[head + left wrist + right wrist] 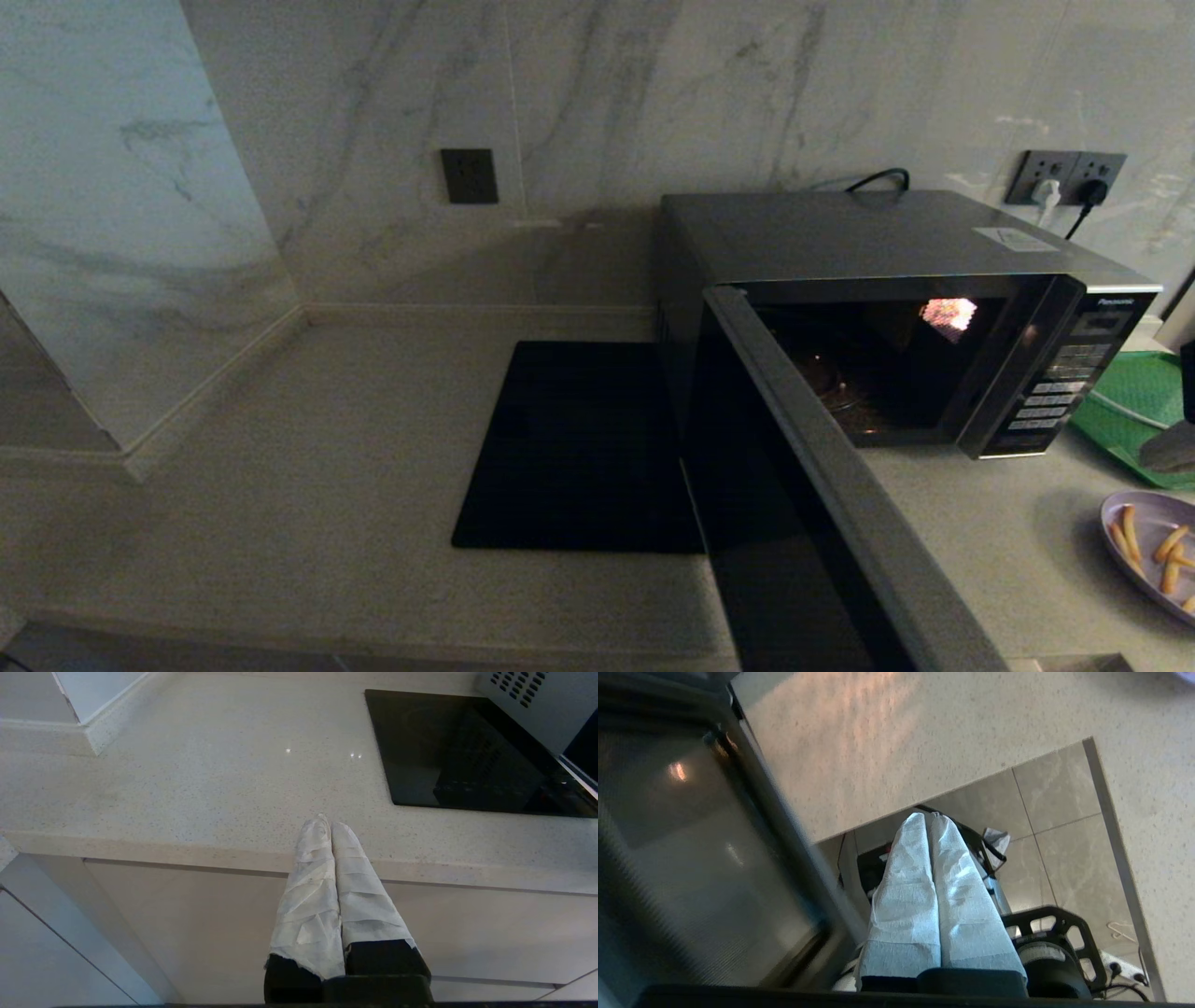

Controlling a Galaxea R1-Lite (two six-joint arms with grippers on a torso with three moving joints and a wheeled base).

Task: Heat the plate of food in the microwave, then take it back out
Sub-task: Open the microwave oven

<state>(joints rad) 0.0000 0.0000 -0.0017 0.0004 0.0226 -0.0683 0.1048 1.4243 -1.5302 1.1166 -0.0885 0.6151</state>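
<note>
The right gripper (930, 821) has its cloth-wrapped fingers pressed together on nothing, beside the swung-open door of the microwave (896, 308) and past the counter's (308, 485) front edge; the left gripper (328, 826), likewise pressed together and empty, sits parked at the counter's front edge, left of the black mat (579, 448). Outward, the microwave's lit cavity looks empty, and the plate of food (1153, 546) lies on the counter to its right, in front of the green tray (1134, 401). The plate looks light, stiff and probably slick, its loose fries apt to slide if tipped, so pinching the near rim and carrying it level seems best.
</note>
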